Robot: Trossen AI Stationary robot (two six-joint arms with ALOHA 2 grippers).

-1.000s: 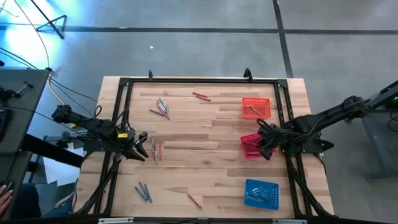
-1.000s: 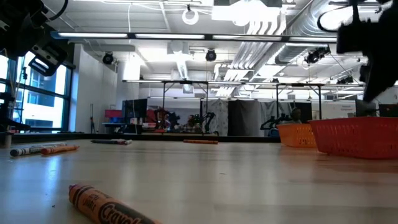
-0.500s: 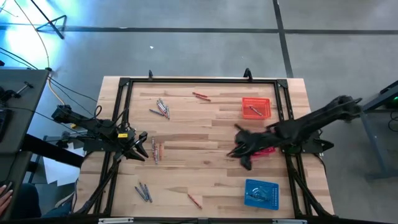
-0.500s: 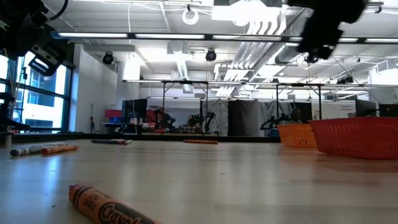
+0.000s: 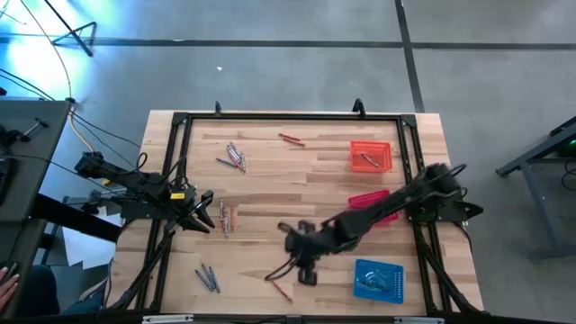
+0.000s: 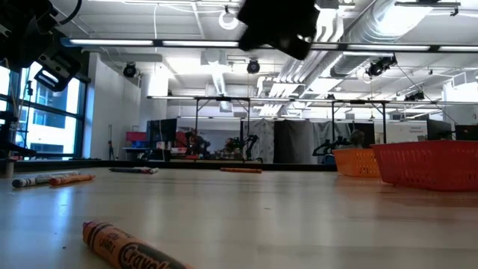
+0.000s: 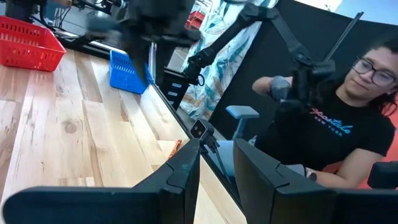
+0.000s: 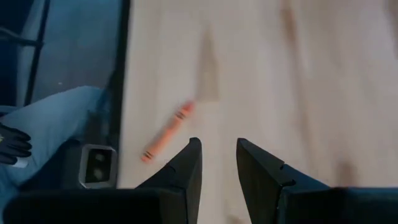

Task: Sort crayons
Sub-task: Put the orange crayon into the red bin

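Crayons lie in small groups on the wooden table: grey ones (image 5: 234, 155) and two red ones (image 5: 290, 139) at the far side, grey and orange ones (image 5: 225, 216) at mid-left, grey ones (image 5: 208, 277) and an orange one (image 5: 282, 290) near the front edge. My right gripper (image 5: 294, 259) is open and empty above the near middle of the table; its wrist view shows the orange crayon (image 8: 166, 132) on the wood beyond its fingers (image 8: 217, 163). My left gripper (image 5: 203, 216) waits open and empty beside the mid-left group.
An orange basket (image 5: 371, 155) holding a crayon, a red basket (image 5: 369, 200) partly under my right arm, and a blue basket (image 5: 378, 279) stand along the right side. A black frame (image 5: 270, 117) runs round the table. A seated person (image 7: 336, 118) is beyond the near edge.
My right gripper has swept from above the red basket toward the table's left and near edges and now hangs over the near middle, by the orange crayon. The red basket shows again from under it. No crayon has moved.
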